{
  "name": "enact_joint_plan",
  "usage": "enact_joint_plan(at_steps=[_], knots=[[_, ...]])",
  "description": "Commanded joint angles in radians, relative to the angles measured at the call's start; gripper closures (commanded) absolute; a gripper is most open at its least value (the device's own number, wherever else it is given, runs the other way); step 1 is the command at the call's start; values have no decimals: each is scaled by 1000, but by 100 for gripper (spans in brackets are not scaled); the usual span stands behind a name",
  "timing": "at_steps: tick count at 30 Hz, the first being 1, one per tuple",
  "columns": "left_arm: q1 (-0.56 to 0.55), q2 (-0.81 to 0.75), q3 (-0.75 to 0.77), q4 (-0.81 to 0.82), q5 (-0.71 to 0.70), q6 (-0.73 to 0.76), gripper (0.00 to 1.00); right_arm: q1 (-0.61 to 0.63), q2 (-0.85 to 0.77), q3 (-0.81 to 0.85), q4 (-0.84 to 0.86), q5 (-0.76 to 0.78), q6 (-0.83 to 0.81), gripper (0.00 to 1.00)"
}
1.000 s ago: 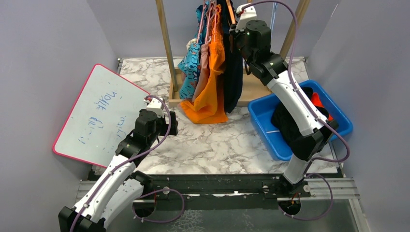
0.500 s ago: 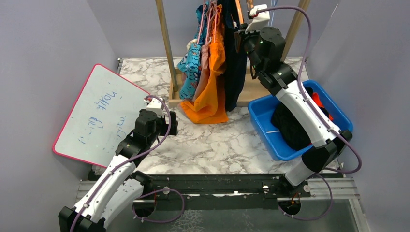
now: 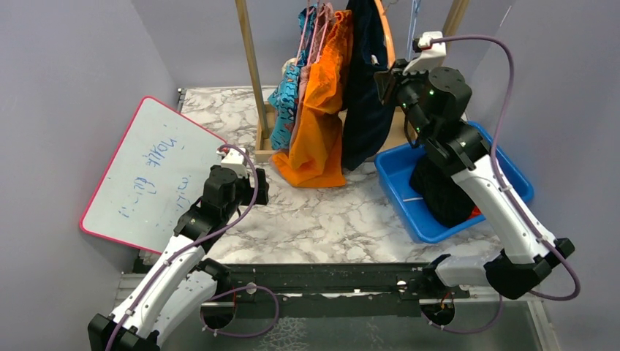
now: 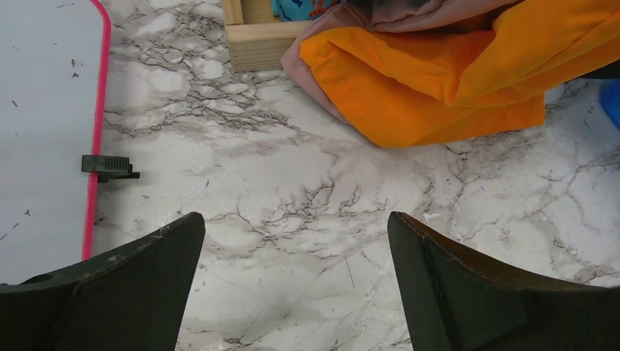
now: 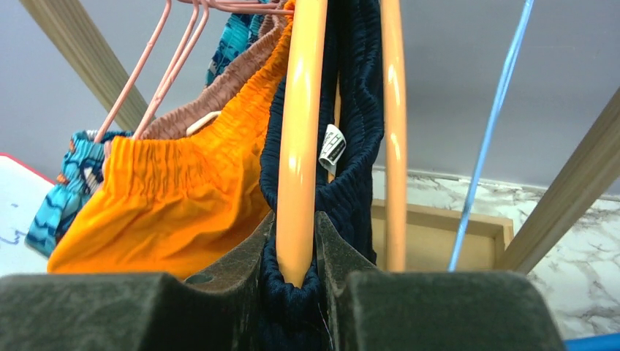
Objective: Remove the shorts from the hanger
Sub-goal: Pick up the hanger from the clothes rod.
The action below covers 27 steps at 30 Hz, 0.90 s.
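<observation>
Navy shorts hang on the orange hanger at the rack, right gripper clenched on hanger and waistband together, left gripper wide open over the table; three other pairs not yet removed, dark and red cloth already in the bin.

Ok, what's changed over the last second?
The right gripper, shut on the orange hanger, swung to the right and nearer, above the blue bin. It dragged the hanger and the navy shorts away from the orange shorts. Nothing was let go. The left gripper stayed open above the marble table, and the orange shorts stayed hanging.
</observation>
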Motion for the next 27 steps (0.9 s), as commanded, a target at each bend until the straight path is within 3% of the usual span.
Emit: enact_joint_plan(at_steps=[1, 11, 17, 27], knots=[[-7, -9, 23, 5, 4, 1, 2, 6, -84, -6, 2, -67, 47, 98], [-6, -16, 20, 4, -3, -3, 2, 6, -166, -70, -195, -20, 67, 98], [-6, -8, 21, 3, -4, -5, 2, 6, -184, -64, -348, -107, 73, 98], [-6, 7, 23, 3, 4, -3, 2, 6, -306, -58, -398, -100, 74, 98]])
